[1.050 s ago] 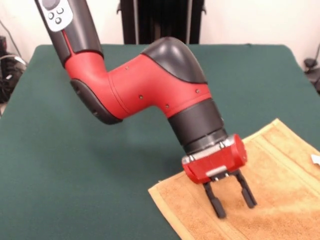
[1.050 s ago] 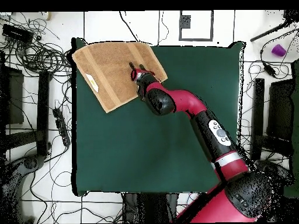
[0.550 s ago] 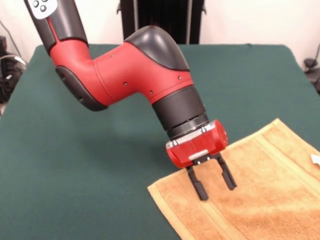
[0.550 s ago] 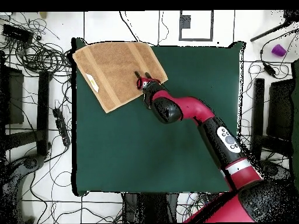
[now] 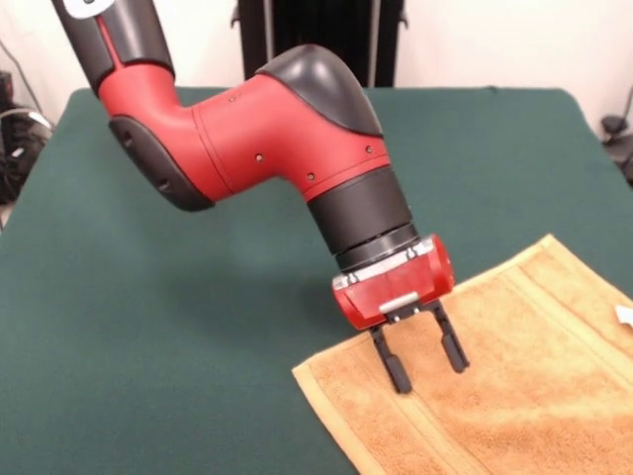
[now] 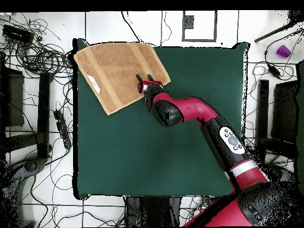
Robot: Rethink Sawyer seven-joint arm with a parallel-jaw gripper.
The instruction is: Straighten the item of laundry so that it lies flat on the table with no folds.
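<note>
Front view: the red and black arm (image 5: 257,129) comes down from the upper left and ends over the towel's far-left part.
Gripper (image 5: 423,356): points downward and a little toward the camera, its two black fingers (image 5: 393,364) spread apart with nothing between them; the tips sit just above or at the cloth close to the towel's left edge, and whether they touch it cannot be told.
Towel (image 5: 514,386): golden orange terry cloth, lying at the table's near-right corner in the front view, running off the picture at the right and bottom; a woven border stripe runs along its right edge and another along its left edge.
Tag (image 5: 625,316): small and white, on the towel at the right edge of the front view.
Table (image 5: 168,336): dark green top, bare to the left of and beyond the towel.
Overhead view: the towel (image 6: 119,70) fills the table's upper-left corner, turned at an angle to the table's edges, its surface looking flat with no fold to be made out; the gripper (image 6: 145,78) is over the towel's right part near its right edge, and the arm (image 6: 196,116) stretches away to the lower right across the table (image 6: 160,154).
Surroundings: cables (image 6: 35,53) lie on the floor left of the table.
</note>
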